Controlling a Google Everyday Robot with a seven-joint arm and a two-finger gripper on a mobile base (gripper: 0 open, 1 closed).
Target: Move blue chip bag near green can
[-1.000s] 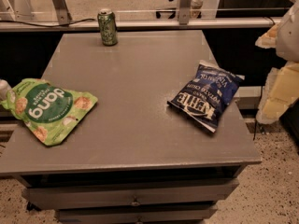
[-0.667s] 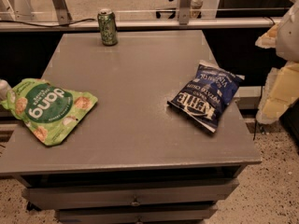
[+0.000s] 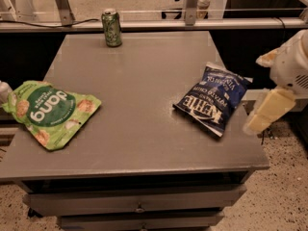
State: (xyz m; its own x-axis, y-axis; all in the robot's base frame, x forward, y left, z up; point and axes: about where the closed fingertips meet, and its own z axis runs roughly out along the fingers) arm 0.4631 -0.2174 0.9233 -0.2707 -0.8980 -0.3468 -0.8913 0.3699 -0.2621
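Note:
The blue chip bag (image 3: pixel 212 99) lies flat on the right half of the grey table (image 3: pixel 139 105), its white "Kettle" lettering facing the front. The green can (image 3: pixel 111 28) stands upright at the table's far edge, left of centre, well apart from the bag. My gripper (image 3: pixel 267 110) hangs off the table's right side, just right of the blue bag and a little above table height, not touching it. It holds nothing that I can see.
A light-green "dang" bag (image 3: pixel 49 110) lies at the table's left edge, with a small white object (image 3: pixel 4 91) beside it. A metal rail and frame (image 3: pixel 154 24) run behind the table. Drawers (image 3: pixel 139 203) sit below the front edge.

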